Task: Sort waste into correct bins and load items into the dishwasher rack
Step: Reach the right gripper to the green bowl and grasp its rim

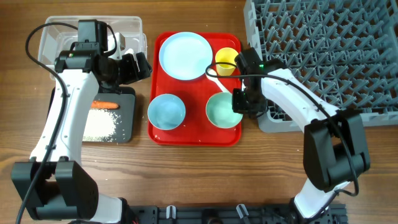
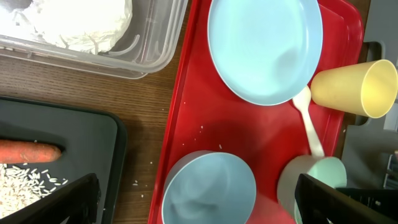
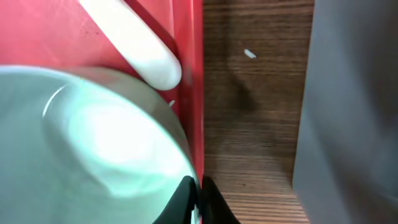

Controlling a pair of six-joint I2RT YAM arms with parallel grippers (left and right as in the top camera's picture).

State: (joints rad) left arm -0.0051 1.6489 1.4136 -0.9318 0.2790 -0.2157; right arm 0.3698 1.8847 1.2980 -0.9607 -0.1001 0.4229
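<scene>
My right gripper (image 1: 239,99) (image 3: 196,193) is shut on the rim of the pale green bowl (image 1: 222,110) (image 3: 93,143), at the red tray's right edge. My left gripper (image 1: 134,65) (image 2: 199,205) is open and empty above the black tray's upper right corner. The light blue plate (image 1: 185,56), yellow cup (image 1: 226,61) and white spoon (image 1: 216,82) (image 3: 134,46) are on the tray. The carrot (image 1: 104,104) (image 2: 28,150) and rice (image 1: 99,124) lie in the black tray (image 1: 127,118). White tissue (image 2: 81,22) is in the clear tub (image 1: 56,37). The grey rack (image 1: 329,56) stands right. Wrapper and lump are not visible.
The flat red tray (image 1: 193,137) sits mid-table between the bins and the rack. A narrow strip of bare wood (image 3: 255,124) with a stray rice grain separates the tray from the rack's wall. A few grains lie on the wood by the black tray.
</scene>
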